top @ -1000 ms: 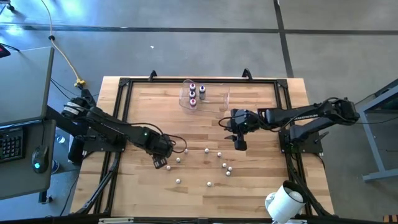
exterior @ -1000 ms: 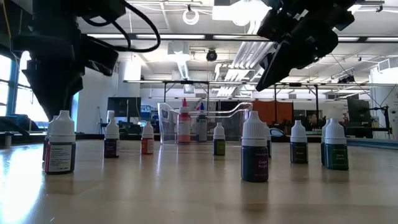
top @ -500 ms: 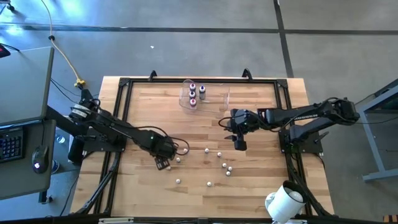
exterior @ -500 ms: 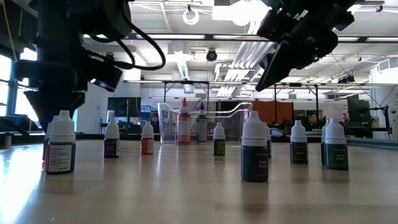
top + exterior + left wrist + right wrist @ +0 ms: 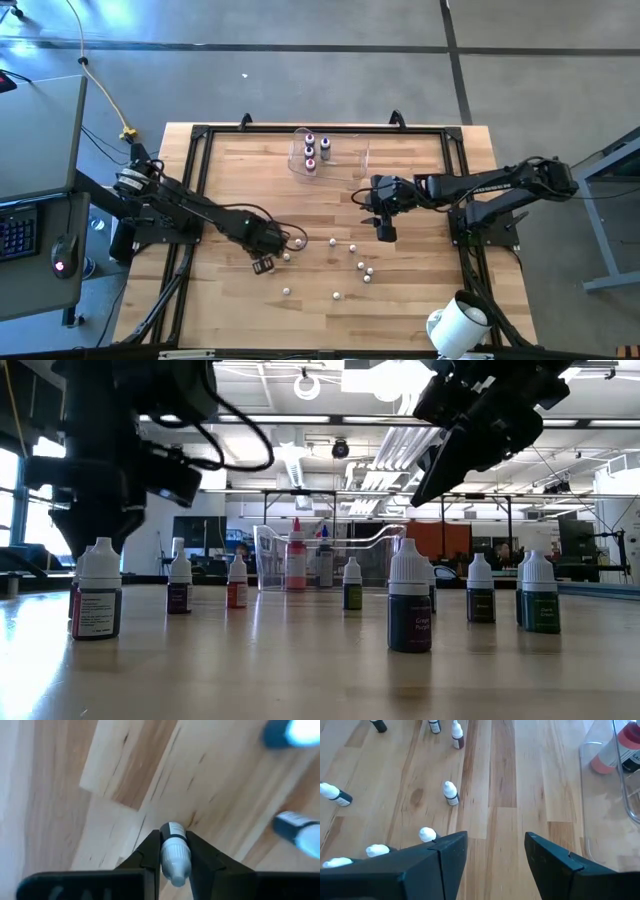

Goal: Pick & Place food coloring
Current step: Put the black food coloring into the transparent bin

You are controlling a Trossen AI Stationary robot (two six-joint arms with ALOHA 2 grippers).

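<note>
Since a second ago, the left gripper (image 5: 262, 265) has come down toward the table and clamped its fingers (image 5: 149, 854) on one small white-capped bottle (image 5: 174, 852), which the left wrist view shows pinched upright between the two dark tips. From above, that gripper sits low over the wooden table (image 5: 230, 180), at the left end of the scattered food coloring (image 5: 350, 262). Loose bottles stand on the planks between the two arms and toward the table's near edge; at table height they form a ragged row, with one dark bottle (image 5: 410, 604) nearest the camera and another (image 5: 97, 590) under the left arm. Four more bottles (image 5: 315, 149) stand inside the clear plastic tub (image 5: 345, 160) at the far edge of the table. Raised above the wood, the right gripper (image 5: 386, 232) hangs near the table's middle, between the tub and the loose bottles, jaws spread apart and holding nothing. A big white cylinder (image 5: 457, 324) lies at the near right corner.
</note>
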